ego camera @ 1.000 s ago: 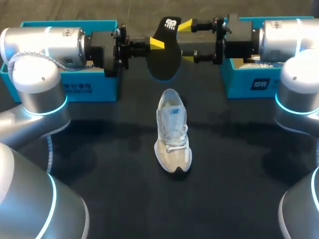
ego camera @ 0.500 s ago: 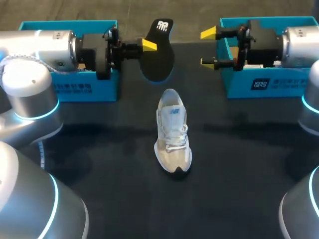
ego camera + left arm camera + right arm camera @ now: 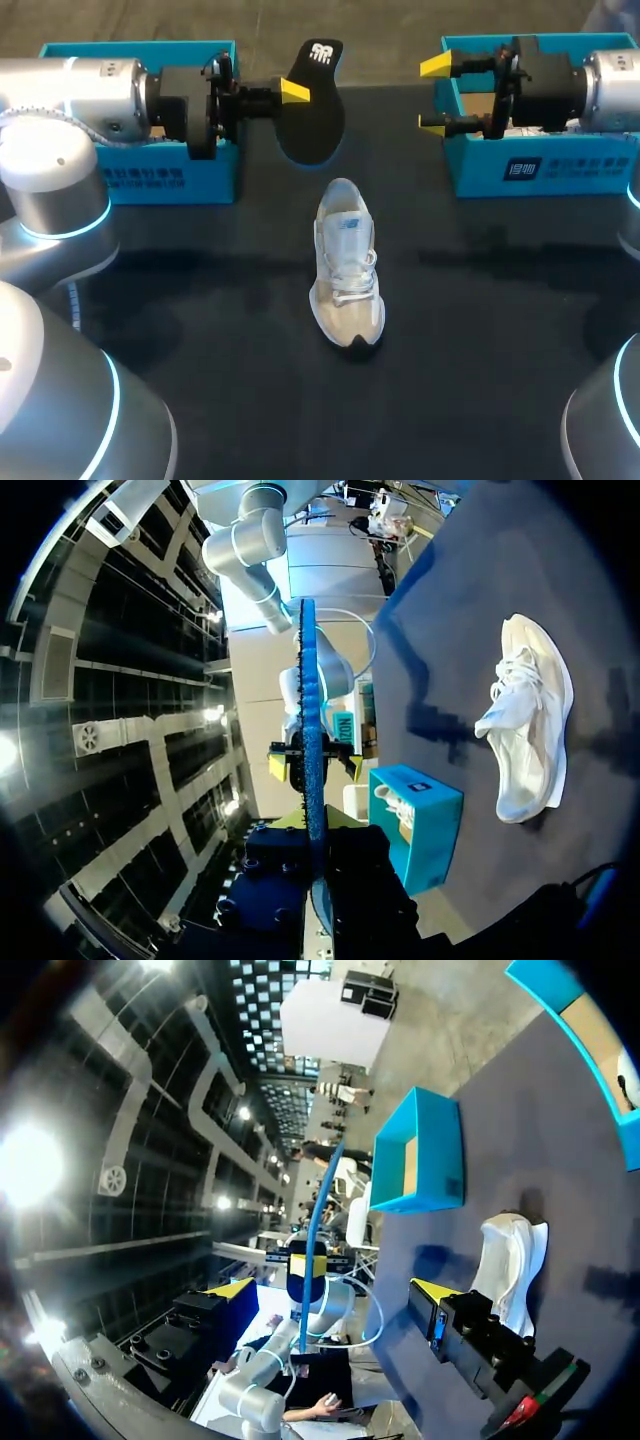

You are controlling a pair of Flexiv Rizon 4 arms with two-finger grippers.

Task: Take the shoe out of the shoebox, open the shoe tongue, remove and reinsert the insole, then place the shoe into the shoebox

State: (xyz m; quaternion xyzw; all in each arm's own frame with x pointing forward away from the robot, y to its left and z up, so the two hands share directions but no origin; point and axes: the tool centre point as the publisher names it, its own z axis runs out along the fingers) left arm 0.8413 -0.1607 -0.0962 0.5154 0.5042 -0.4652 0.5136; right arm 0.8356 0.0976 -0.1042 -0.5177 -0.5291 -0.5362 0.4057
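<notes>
Black insole [image 3: 312,110] in left fingers [image 3: 295,92], white shoe [image 3: 346,265] mid-table — right fingers [image 3: 436,66] spread

Probably robotics lab: left arm [image 3: 70,95], right arm [image 3: 612,88], black table [image 3: 200,320].

Two shoes [image 3: 347,265] [image 3: 392,802], one insole [image 3: 312,110], two shoeboxes [image 3: 170,178] [image 3: 545,172]
</notes>
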